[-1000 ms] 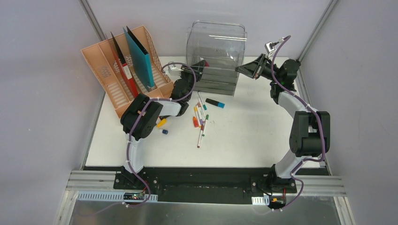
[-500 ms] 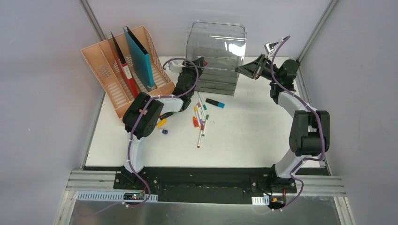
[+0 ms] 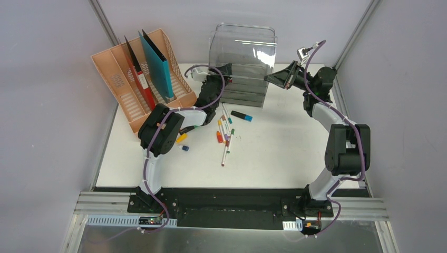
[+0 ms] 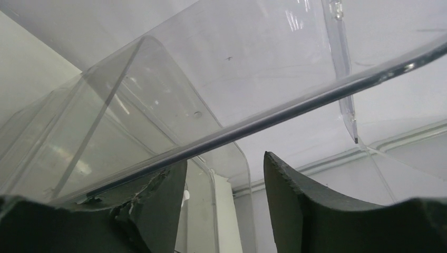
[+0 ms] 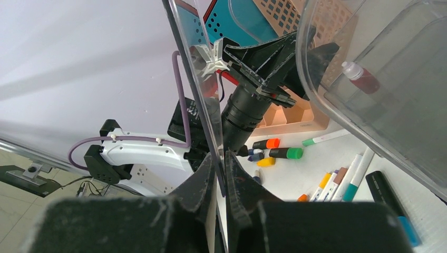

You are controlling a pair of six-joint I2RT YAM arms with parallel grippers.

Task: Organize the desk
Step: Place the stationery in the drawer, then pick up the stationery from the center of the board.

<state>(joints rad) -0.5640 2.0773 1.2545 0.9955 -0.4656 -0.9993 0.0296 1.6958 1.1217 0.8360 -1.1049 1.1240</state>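
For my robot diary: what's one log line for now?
left gripper: open by clear box | right gripper: shut on clear box | markers: loose on desk

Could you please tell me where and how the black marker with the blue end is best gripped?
The black marker lies flat on the desk, its middle clear of the other pens, so probably grip across mid-barrel, coming straight down from above.

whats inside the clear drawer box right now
A small red bottle with a pale cap shows through the clear drawer box wall. What lies in the lower drawers cannot be seen from these views.
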